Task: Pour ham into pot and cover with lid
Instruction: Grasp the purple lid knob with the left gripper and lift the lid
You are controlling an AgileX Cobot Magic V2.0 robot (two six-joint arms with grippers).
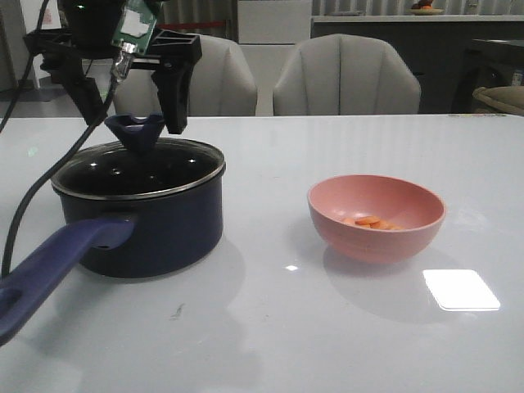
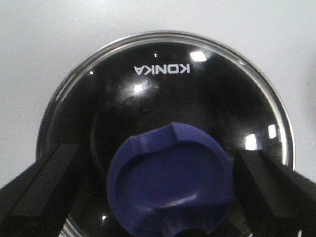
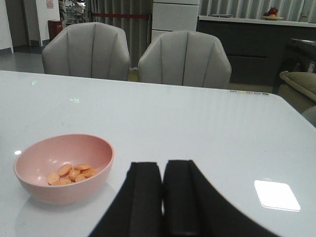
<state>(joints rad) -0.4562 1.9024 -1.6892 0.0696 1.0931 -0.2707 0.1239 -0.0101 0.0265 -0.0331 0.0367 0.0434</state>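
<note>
Ham lay as a few small orange-pink flat slices in the bottom of a pink bowl, which stood on the white table well apart from the pot. That dark navy saucepan carried its glass lid, metal-rimmed with a dark blue flared knob. The left gripper hung over the knob, jaws spread to either side without touching it. The right gripper had its fingers pressed together, holding nothing.
</note>
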